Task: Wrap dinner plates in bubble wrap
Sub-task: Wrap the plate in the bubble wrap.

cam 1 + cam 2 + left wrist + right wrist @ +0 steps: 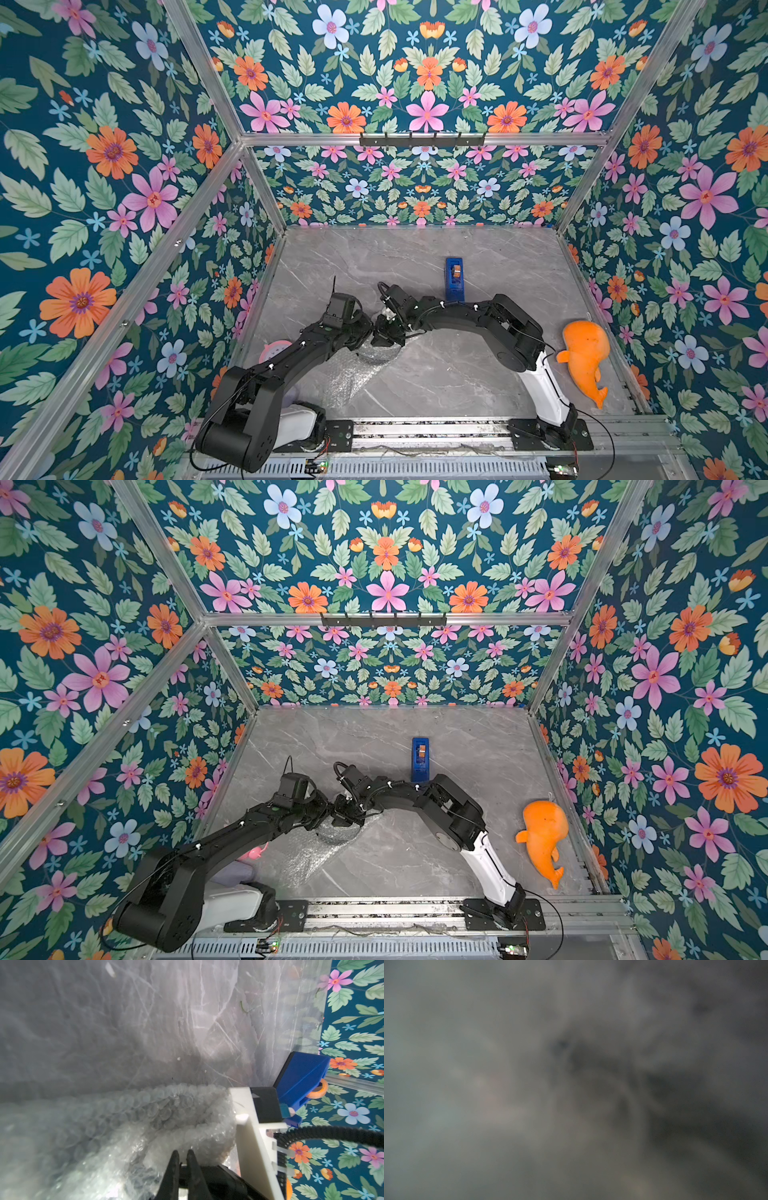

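Note:
The bubble wrap [353, 378] [307, 854] lies crumpled on the grey marble table, left of centre. The dinner plate shows only as a dark round patch through the wrap [337, 834]. Both arms meet over that spot. My left gripper [182, 1155] [365, 334] points at a raised fold of bubble wrap [158, 1113]. Its jaws stand a narrow slit apart, and I see nothing between them. My right gripper [387, 332] [348, 812] hangs just beside it, and its white body [249, 1126] touches the fold. The right wrist view is a grey blur, so its jaws are hidden.
A blue tape dispenser [454, 279] [301, 1078] stands behind the grippers. An orange whale toy [584, 357] lies by the right wall. A pink object [274, 349] sits under my left arm near the left wall. Flowered walls close in three sides.

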Robot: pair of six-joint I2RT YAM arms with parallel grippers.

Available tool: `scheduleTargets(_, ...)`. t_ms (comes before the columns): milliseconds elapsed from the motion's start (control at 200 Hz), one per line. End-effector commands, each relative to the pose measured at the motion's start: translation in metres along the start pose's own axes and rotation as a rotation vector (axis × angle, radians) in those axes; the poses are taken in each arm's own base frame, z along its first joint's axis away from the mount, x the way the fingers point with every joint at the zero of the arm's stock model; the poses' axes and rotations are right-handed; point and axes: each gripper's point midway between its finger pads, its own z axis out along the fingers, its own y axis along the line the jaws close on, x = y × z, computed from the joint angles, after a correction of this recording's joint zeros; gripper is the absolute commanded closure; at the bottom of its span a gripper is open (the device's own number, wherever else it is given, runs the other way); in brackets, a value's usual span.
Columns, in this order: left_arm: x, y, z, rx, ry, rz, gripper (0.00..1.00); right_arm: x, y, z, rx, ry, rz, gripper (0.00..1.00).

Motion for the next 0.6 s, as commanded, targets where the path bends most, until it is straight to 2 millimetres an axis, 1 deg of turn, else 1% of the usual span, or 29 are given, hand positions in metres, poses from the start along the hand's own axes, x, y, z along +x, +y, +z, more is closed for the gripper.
scheduleTargets(0,-0.008,-0.002,-0.009,0.024,-0.028,0.018,0.87,0.011,-0.039,0.005,0.143,0.032,0.091,1.0)
scheduleTargets(50,-0.009,0.004,-0.012,0.006,-0.035,0.017,0.92,0.01,-0.038,0.004,0.139,0.027,0.086,1.0)
scheduleTargets(140,-0.009,0.01,-0.013,0.01,-0.025,0.013,0.92,0.009,-0.033,0.001,0.13,0.018,0.066,1.0)
scheduleTargets(225,-0.006,0.0,-0.013,0.078,-0.001,0.018,0.9,0.011,-0.026,-0.001,0.112,0.015,0.035,1.0)
scheduleTargets(300,-0.007,-0.011,-0.015,0.117,-0.001,0.025,0.89,0.013,-0.023,-0.001,0.107,0.014,0.017,1.0)
scheduleTargets(375,-0.008,-0.02,-0.016,0.151,0.003,0.033,0.89,0.013,-0.021,-0.002,0.111,0.007,0.012,1.0)
scheduleTargets(455,-0.009,-0.027,-0.015,0.175,0.006,0.045,0.92,0.013,-0.021,-0.002,0.117,0.004,0.007,1.0)
scheduleTargets(525,-0.009,-0.02,-0.012,0.141,0.009,0.047,0.95,0.012,-0.021,-0.003,0.117,-0.002,0.007,1.0)
scheduleTargets(595,-0.006,-0.005,-0.003,0.085,0.029,0.042,0.98,0.011,-0.02,-0.004,0.114,-0.011,0.004,1.0)
